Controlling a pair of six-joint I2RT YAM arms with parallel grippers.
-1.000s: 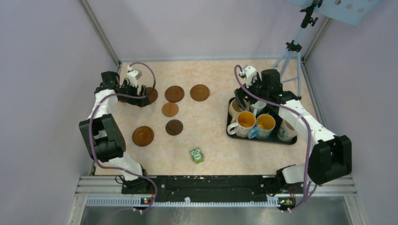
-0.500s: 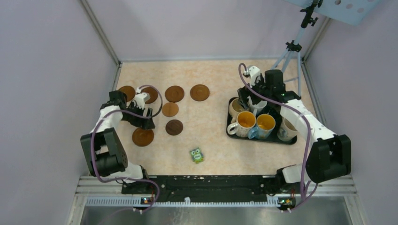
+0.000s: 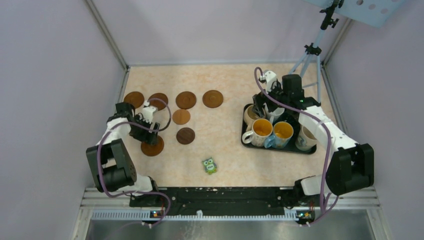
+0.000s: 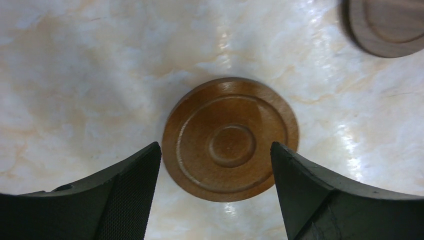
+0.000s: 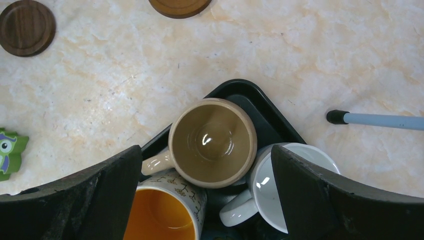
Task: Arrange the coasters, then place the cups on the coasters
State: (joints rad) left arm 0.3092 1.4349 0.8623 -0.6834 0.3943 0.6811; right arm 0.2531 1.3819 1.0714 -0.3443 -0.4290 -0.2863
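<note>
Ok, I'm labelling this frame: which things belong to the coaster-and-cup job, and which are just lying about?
Job: seven coasters; the cups.
Lying about: black tray holding the cups; green owl figure; tripod.

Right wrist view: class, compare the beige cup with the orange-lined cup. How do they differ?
The beige cup is tan inside; the orange-lined cup is orange inside. The beige cup is plain outside; the orange-lined cup is patterned. Both stand upright in the black tray.
</note>
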